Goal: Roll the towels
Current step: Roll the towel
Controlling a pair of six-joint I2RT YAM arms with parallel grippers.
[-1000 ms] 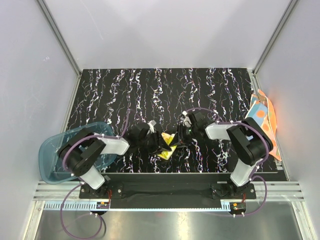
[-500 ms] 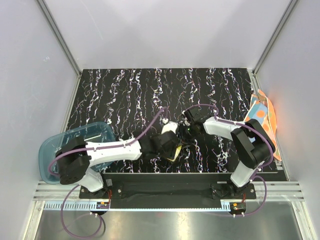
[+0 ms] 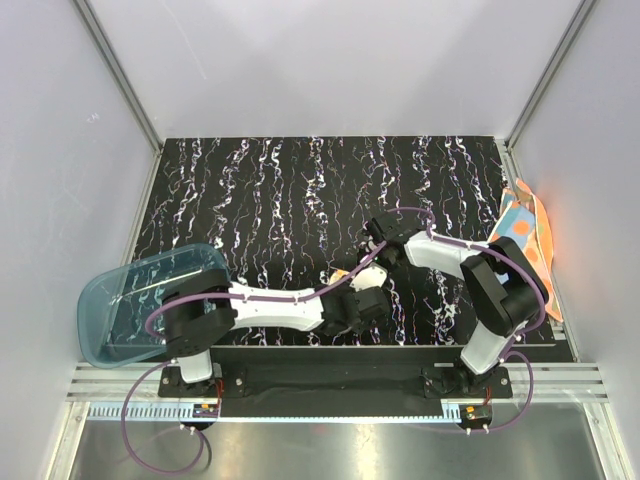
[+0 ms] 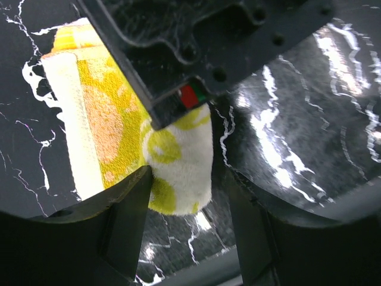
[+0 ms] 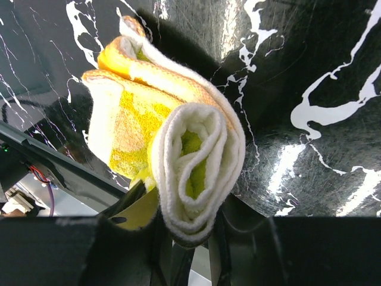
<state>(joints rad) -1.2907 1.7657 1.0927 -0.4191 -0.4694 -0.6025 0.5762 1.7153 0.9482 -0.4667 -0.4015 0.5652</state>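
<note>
A yellow and white towel [image 5: 172, 149], rolled up, lies on the black marbled table [image 3: 250, 190]. My right gripper [image 5: 187, 229] is shut on the roll's end, which is squeezed between its fingers. My left gripper [image 4: 189, 196] is open around the roll's other end [image 4: 172, 173]. The left finger touches the cloth and the right finger stands clear of it. In the top view the left arm reaches across the front and its gripper [image 3: 368, 300] covers most of the towel. Only a small bit of it [image 3: 340, 272] shows beside the right gripper [image 3: 372, 258].
A blue-green plastic bin [image 3: 140, 300] sits at the table's front left corner. An orange and blue patterned towel [image 3: 525, 235] lies at the right edge. The right gripper's black body [image 4: 196, 47] fills the top of the left wrist view.
The left arm has moved a little to the right along the table's front, and its gripper now lies over the towel. The right gripper has kept hold of the roll and shifted slightly back.
</note>
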